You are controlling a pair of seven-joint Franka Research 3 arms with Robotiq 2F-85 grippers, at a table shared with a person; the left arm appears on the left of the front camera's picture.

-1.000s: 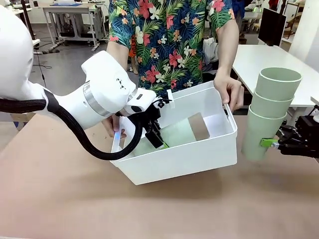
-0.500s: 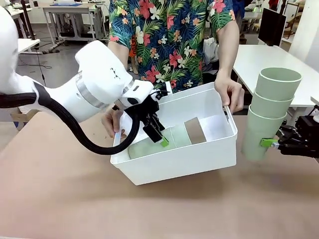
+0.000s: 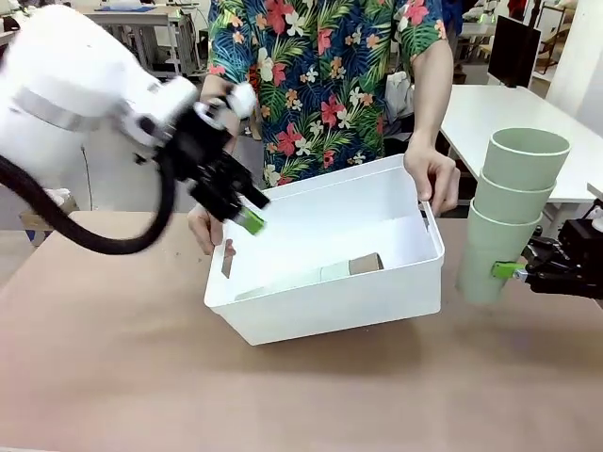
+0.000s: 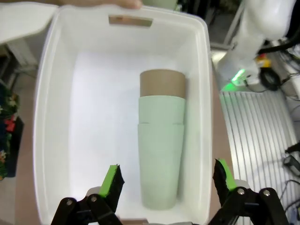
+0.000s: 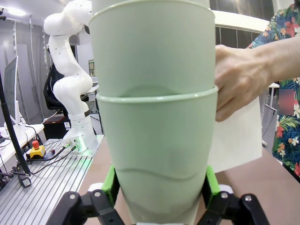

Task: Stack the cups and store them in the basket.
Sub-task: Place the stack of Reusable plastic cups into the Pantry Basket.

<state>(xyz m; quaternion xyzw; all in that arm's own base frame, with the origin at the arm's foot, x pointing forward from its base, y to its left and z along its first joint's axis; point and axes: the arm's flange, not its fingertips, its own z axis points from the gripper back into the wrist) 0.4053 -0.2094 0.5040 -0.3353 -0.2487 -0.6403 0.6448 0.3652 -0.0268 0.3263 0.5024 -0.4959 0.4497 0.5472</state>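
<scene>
Front view: over the last second the left gripper (image 3: pixel 247 215) has lifted out of the basket (image 3: pixel 339 306) and swung up toward the picture's left. It now hangs above the near-left corner. In the left wrist view its green pads (image 4: pixel 112 180) stand wide apart with nothing between them.

The stack it was reaching down to lies on its side on the basket floor (image 4: pixel 161 154). This is two mint cups with the tan cup (image 4: pixel 162 84) nested innermost, its mouth toward the far slot handle. The basket also looks less tipped toward the camera than before. The person's hands (image 3: pixel 435 174) grip its two short ends.

My reading is that the first half of the storing is done and the left arm is clearing the way.

The right gripper (image 3: pixel 513 270) has not moved. It is clamped on the lowest cup of an upright stack of three mint cups (image 3: pixel 509 207), just beside the basket's right end. That stack has yet to go in, and whether it touches the counter (image 3: pixel 283 395) I cannot tell.

The cups are matte, tapered and handleless, and each rim shows as a clean step where they nest. The basket is smooth white plastic with rounded corners and a rolled rim.
</scene>
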